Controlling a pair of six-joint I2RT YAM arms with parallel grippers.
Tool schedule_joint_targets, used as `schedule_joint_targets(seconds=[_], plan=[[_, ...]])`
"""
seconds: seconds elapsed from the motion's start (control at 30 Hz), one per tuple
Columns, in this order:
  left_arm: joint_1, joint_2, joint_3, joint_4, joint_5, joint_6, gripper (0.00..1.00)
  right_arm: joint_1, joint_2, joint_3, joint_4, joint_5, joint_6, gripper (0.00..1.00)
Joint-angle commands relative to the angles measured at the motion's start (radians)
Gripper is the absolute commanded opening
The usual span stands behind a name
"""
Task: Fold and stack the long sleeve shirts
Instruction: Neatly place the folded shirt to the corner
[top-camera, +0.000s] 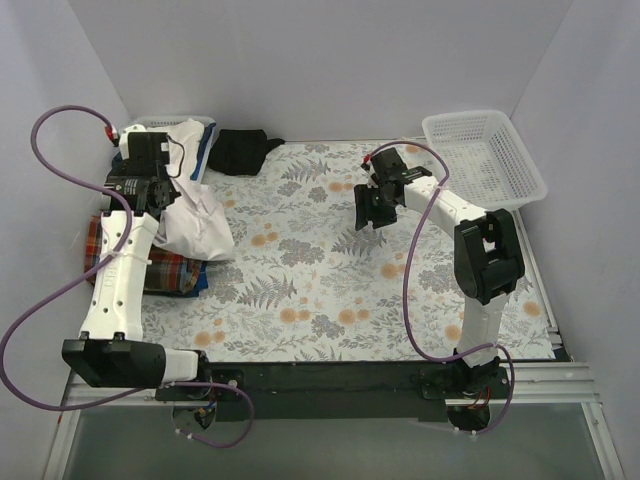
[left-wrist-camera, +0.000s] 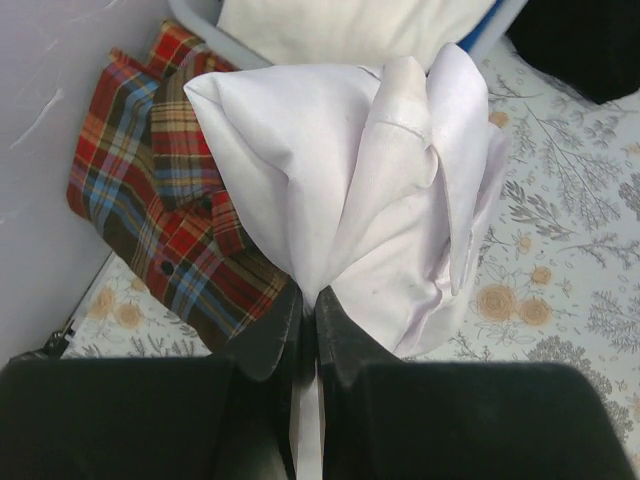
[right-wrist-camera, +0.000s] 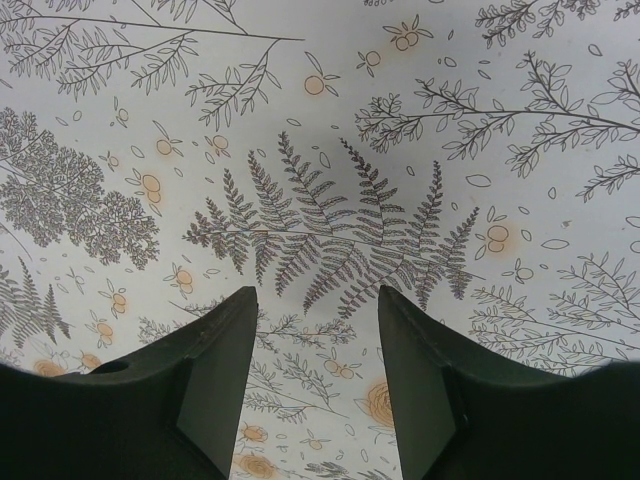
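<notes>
Two shirts: thin, creased white shirt (left-wrist-camera: 350, 180) pinched by clamped left gripper (left-wrist-camera: 308, 330), rumpled plaid shirt (left-wrist-camera: 160, 200) beside it; right gripper (right-wrist-camera: 318, 380) spread, empty.

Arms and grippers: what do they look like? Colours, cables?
The left arm and right arm have white links, black joints and bases. A purple cable loops off each. The left gripper and right gripper have dark tapered fingers.
</notes>
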Motion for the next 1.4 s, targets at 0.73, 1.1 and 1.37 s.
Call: schedule_joint_targets(seconds=[0.73, 1.1, 1.37], plan=[[0.537, 0.134, -0.043, 0.150, 0.321, -0.084, 0.00, -0.052, -0.034, -0.072, 0.047, -0.045, -0.002, 0.59], [0.539, 0.344, 0.062, 0.204, 0.319, -0.040, 0.02, -0.052, -0.016, -0.065, 0.045, -0.045, 0.002, 0.59], [0.432, 0.305, 0.082, 0.207, 0.286, -0.027, 0.74, -0.052, 0.007, -0.048, 0.041, -0.047, 0.000, 0.58]])
